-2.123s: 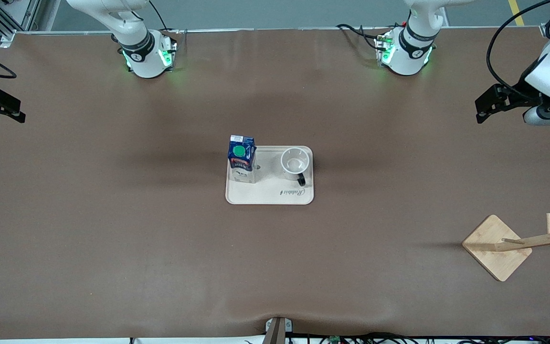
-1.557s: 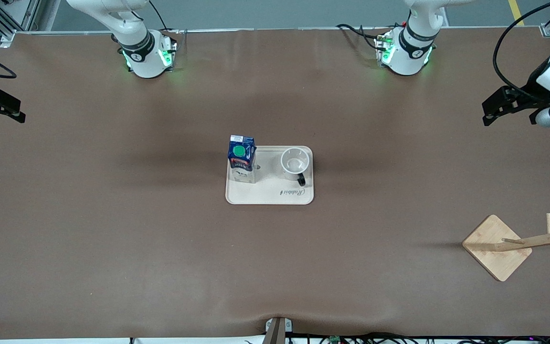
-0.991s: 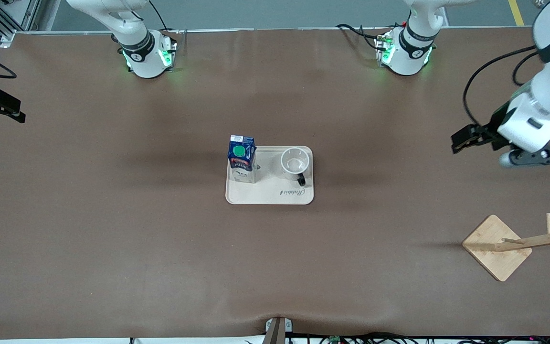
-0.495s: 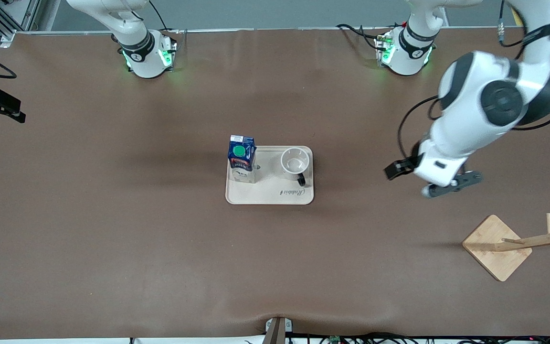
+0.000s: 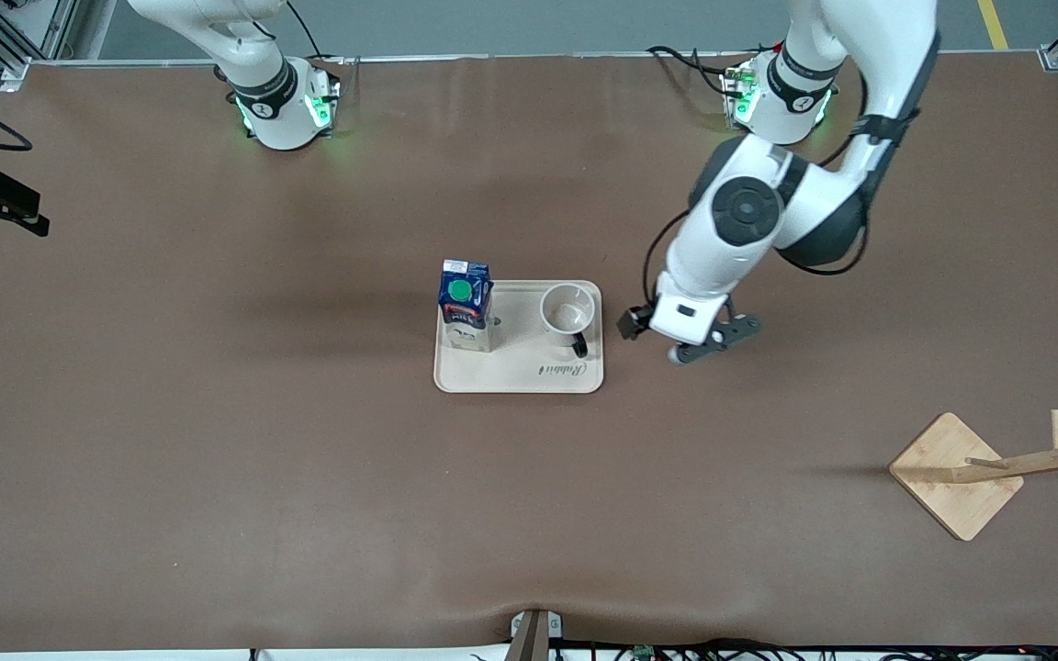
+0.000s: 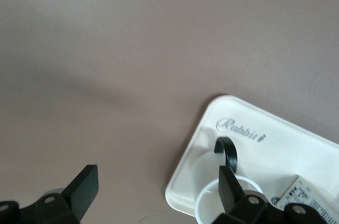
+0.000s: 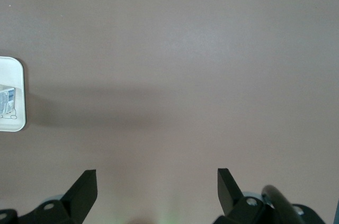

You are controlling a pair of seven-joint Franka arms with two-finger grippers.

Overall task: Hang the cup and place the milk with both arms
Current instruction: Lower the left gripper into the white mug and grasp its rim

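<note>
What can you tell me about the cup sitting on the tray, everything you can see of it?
The cup is a small white mug, glossy like ceramic, with a black loop handle that points toward the front camera. It stands upright and looks empty. It sits on the cream tray, at the corner toward the left arm's end, beside the milk carton without touching it. Only the tray touches it. The left hand hangs open just off the tray's edge beside the cup.

The table [image 5: 217, 413] has a smooth brown top with a slight sheen. The cup rack [image 5: 956, 473] is pale bare wood. The tray [image 5: 520, 378] looks smooth, cream plastic.
</note>
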